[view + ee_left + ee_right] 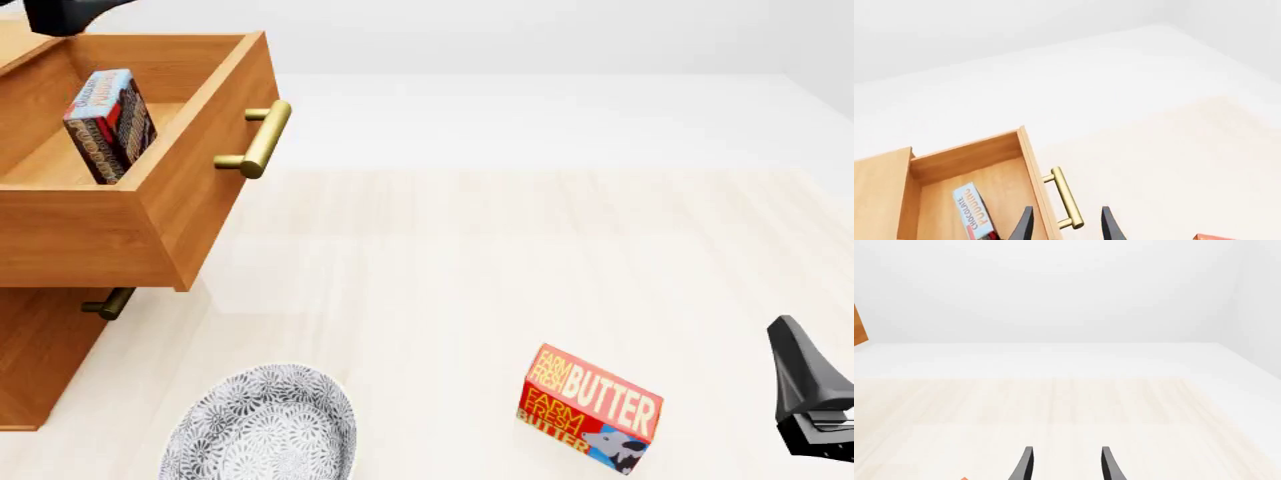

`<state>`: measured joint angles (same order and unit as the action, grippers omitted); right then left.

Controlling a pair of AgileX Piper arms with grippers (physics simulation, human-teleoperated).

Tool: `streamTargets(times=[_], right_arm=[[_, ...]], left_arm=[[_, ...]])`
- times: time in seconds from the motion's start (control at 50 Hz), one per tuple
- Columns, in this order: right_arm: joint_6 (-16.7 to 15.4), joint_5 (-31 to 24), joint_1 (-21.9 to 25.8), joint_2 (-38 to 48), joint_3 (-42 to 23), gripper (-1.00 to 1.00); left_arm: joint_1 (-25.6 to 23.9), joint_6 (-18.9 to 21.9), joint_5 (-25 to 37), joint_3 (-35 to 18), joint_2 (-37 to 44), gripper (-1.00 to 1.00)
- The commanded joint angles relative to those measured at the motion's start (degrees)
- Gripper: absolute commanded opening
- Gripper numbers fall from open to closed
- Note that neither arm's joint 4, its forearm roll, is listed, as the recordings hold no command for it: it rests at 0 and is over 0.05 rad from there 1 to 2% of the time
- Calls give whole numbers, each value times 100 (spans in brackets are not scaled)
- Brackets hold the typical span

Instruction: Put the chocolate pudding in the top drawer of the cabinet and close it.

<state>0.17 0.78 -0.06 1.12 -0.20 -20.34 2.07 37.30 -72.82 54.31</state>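
Observation:
The cabinet [54, 350] stands at the far left with its top drawer [160, 225] pulled out. Inside the drawer the chocolate pudding [110, 125] stands on edge, and it also shows in the left wrist view as the chocolate pudding [973, 210]. My left gripper [1067, 209] is open above the drawer front, and the brass handle [1066, 198] appears between its fingers without being gripped. In the front view only a dark part of the left arm [60, 12] shows. My right gripper [1066, 449] hangs open and empty, low at the front view's right edge [807, 395].
A red-and-yellow butter box [590, 408] lies on the table near the front, right of centre. A patterned grey plate [267, 425] sits at the front left, below the open drawer. A lower drawer handle [107, 303] shows under the top drawer.

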Motion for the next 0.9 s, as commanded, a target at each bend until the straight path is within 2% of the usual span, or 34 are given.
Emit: streamTargets(times=[0.02, 0.42, 0.9], right_arm=[[0, 0, 0, 0, 0, 100], [0, 0, 0, 0, 0, 100], [0, 0, 0, 0, 0, 100]], left_arm=[[-388, -113, -93, -181, 211, 100], [-1022, -461, -410, -224, 777, 100], [-1738, -886, -465, -299, 1360, 100]])
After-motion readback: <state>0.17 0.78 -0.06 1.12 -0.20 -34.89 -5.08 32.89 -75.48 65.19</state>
